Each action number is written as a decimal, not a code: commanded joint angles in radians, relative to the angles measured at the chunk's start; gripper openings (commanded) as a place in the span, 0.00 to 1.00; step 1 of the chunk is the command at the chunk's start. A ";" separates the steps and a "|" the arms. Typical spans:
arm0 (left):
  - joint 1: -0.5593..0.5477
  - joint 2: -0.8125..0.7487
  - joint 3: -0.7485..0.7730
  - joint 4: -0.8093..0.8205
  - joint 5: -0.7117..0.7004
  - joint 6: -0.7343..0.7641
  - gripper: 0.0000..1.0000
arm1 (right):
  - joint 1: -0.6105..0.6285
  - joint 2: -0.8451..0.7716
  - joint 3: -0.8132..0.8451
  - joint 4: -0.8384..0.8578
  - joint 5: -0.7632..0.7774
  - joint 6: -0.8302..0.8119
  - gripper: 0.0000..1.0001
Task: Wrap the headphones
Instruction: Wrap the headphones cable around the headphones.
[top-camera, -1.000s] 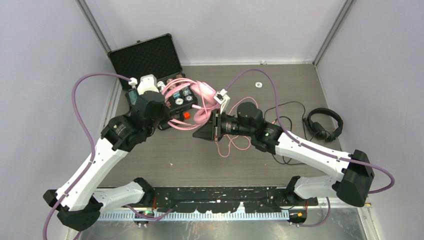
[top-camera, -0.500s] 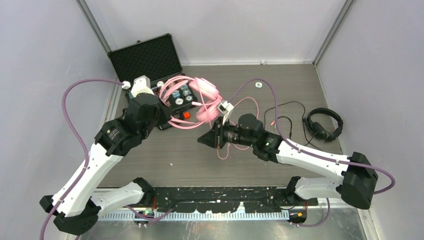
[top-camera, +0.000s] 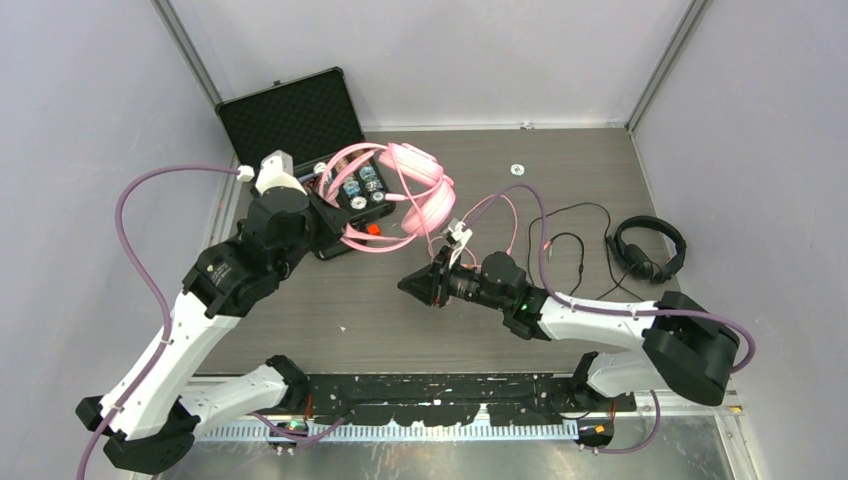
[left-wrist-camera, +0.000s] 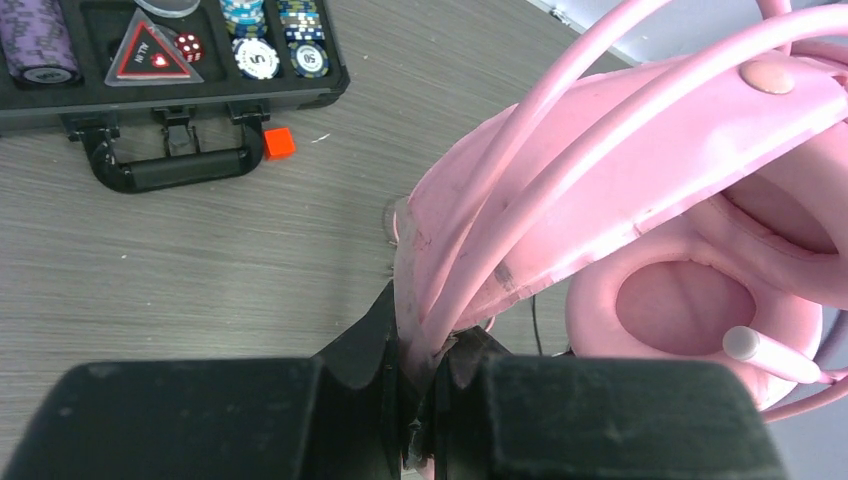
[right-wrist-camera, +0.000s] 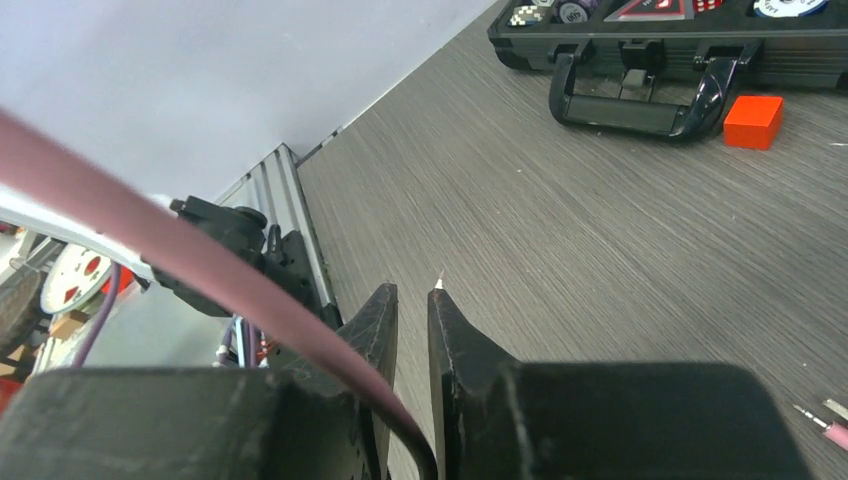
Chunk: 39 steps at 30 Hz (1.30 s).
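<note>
The pink headphones (top-camera: 418, 188) hang in the air over the open case, with a strand of the pink cable (top-camera: 352, 165) hanging from them. My left gripper (top-camera: 335, 218) is shut on the headband; the left wrist view shows the jaws (left-wrist-camera: 425, 330) pinching the band (left-wrist-camera: 600, 170) and its thin frame tubes. My right gripper (top-camera: 415, 285) is low over the table, part open by the pink cable (right-wrist-camera: 200, 250), which runs down to its jaws (right-wrist-camera: 412, 295). The black headphones (top-camera: 650, 250) lie at the right with their thin black cable (top-camera: 570, 240) spread out.
An open black case (top-camera: 300, 120) of poker chips stands at the back left; it also shows in the left wrist view (left-wrist-camera: 150, 60). A red cube (top-camera: 372, 230) lies by its handle. A small silver disc (top-camera: 517, 169) lies at the back. Walls close three sides.
The left gripper has risen a little and the pink headphones have risen and swung to the back right. The right gripper has dropped toward the near edge.
</note>
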 joint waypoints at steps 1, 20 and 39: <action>0.005 -0.033 0.022 0.158 0.006 -0.065 0.00 | 0.005 0.037 -0.045 0.269 0.027 -0.023 0.23; 0.005 -0.068 -0.011 0.297 0.060 -0.082 0.00 | 0.005 0.178 -0.107 0.495 -0.035 0.024 0.00; 0.005 -0.038 0.098 0.190 0.153 -0.017 0.00 | 0.003 0.157 -0.169 0.503 0.042 -0.075 0.20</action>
